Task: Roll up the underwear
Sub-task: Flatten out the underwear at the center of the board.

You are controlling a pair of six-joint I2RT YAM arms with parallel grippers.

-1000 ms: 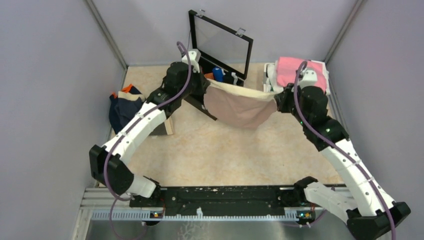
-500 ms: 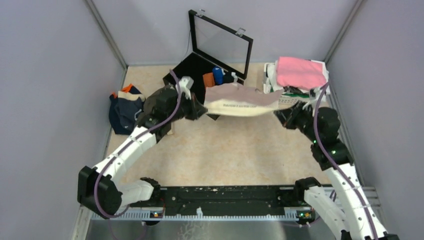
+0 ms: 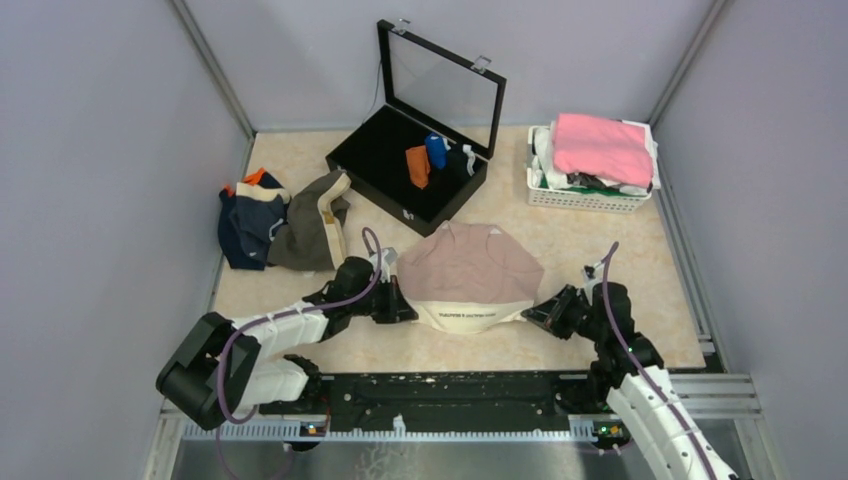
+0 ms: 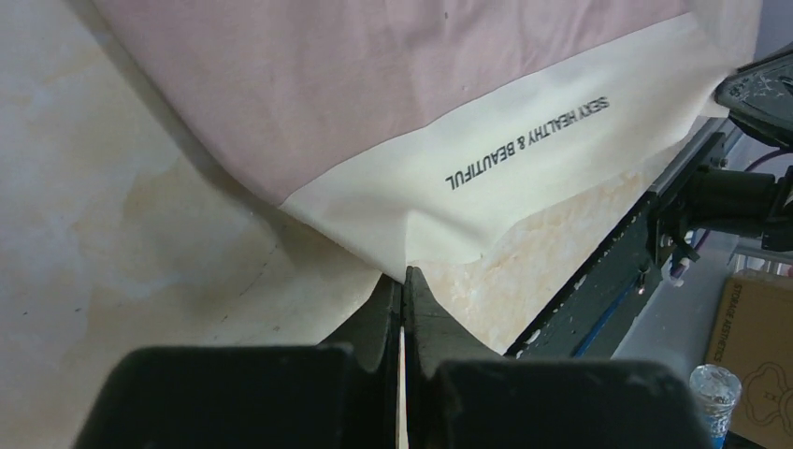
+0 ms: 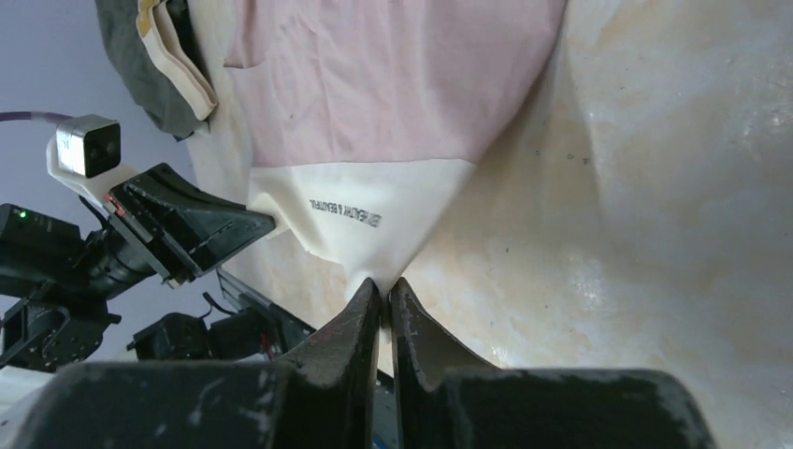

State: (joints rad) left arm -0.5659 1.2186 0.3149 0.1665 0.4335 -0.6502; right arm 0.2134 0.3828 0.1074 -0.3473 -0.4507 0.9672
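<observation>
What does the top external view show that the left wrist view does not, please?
Only the top external view shows the open black case, the white basket and the spare briefs. Only the left wrist view makes the waistband print legible. Both show the pink-beige briefs flat on the table, pinched by the left gripper and right gripper.

White arm links (image 3: 290, 322), black joints (image 3: 352, 275), purple cables (image 3: 376, 250).

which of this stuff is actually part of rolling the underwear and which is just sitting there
Job: pale pink briefs, pinched by left gripper and right gripper.
Lying about: olive-brown briefs; navy briefs; black case; white basket; bright pink cloth.
</observation>
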